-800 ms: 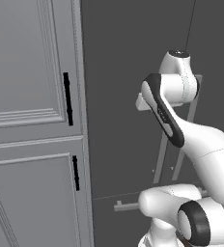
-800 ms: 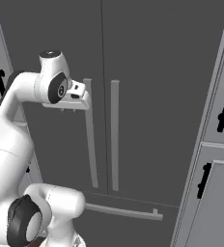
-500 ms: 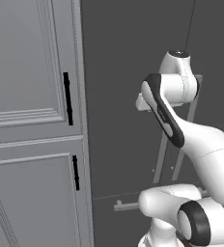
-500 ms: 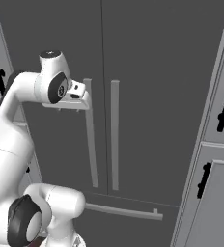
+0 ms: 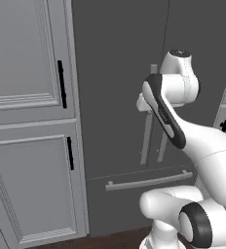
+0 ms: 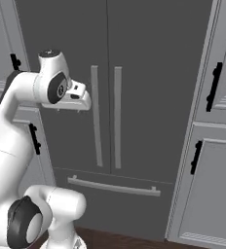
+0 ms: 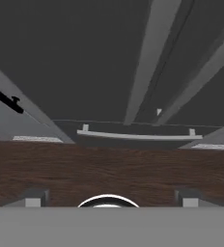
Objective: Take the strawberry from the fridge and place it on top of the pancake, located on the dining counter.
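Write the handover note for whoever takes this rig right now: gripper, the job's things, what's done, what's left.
Gripper: the two-finger gripper is open and holds nothing; the hand is raised in front of the fridge.
Things: the tall dark grey fridge stands shut, both doors closed, its two long grey vertical bar handles untouched. A grey horizontal drawer handle runs below them. Light grey panelled cabinets flank it.
Done: the base is facing the fridge but still moving into position; nothing else.
Left: finish parking, grasp a handle, open a door, find and pick the strawberry, drive to the dining counter, set it on the pancake.
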